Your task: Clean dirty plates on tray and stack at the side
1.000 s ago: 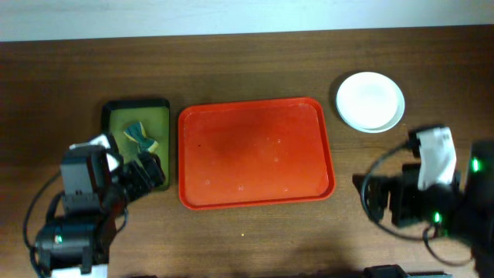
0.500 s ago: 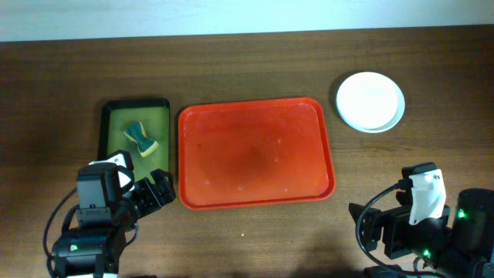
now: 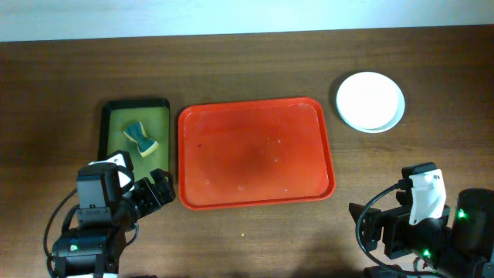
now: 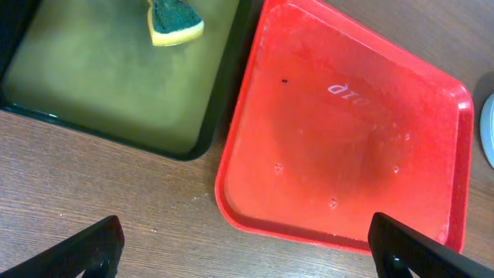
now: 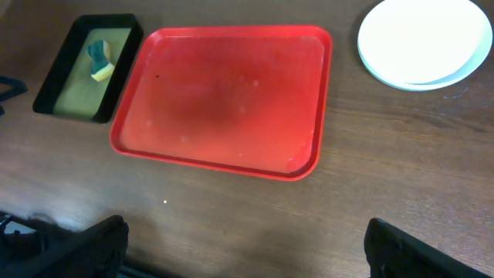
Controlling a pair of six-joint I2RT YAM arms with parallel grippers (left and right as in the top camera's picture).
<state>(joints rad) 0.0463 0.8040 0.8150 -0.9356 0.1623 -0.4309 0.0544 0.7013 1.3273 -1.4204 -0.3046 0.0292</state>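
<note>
The red tray (image 3: 255, 152) lies in the middle of the table with nothing on it; it also shows in the left wrist view (image 4: 347, 131) and the right wrist view (image 5: 224, 100). The plates (image 3: 370, 101) sit stacked at the back right, white on top with a pale blue rim below, also in the right wrist view (image 5: 424, 40). My left gripper (image 3: 158, 191) is open and empty at the tray's front left corner. My right gripper (image 3: 367, 224) is open and empty at the front right.
A dark green-black tray (image 3: 136, 137) left of the red tray holds a green and yellow sponge (image 3: 141, 137); tray (image 4: 116, 85) and sponge (image 4: 174, 19) show in the left wrist view too. A small white speck (image 3: 242, 234) lies on the wood in front of the red tray.
Between one second and half a second ago both arms drew back toward the table's front edge. Since then nothing has moved.
</note>
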